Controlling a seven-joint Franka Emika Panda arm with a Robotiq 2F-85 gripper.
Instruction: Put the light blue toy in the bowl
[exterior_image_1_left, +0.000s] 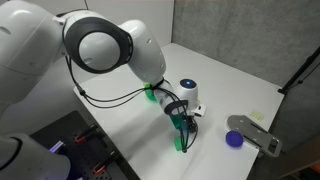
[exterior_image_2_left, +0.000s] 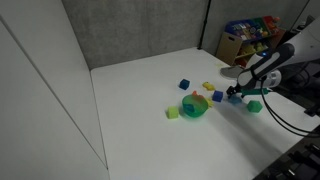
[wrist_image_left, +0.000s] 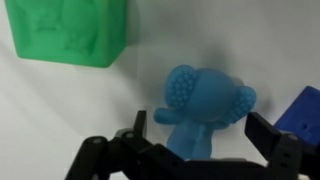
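While the gripper (wrist_image_left: 201, 130) hangs with its fingers (wrist_image_left: 266, 136) spread wide, the light blue toy (wrist_image_left: 203, 103) lies directly between them, unpinched, near the bowl (exterior_image_2_left: 195, 107), its broader span seemingly running finger to finger.

The toy figure (wrist_image_left: 200, 105) lies on the desk (wrist_image_left: 60, 110) inside the end effector (wrist_image_left: 203, 128), one block (wrist_image_left: 70, 30) behind-left, another block (wrist_image_left: 303, 110) just right.
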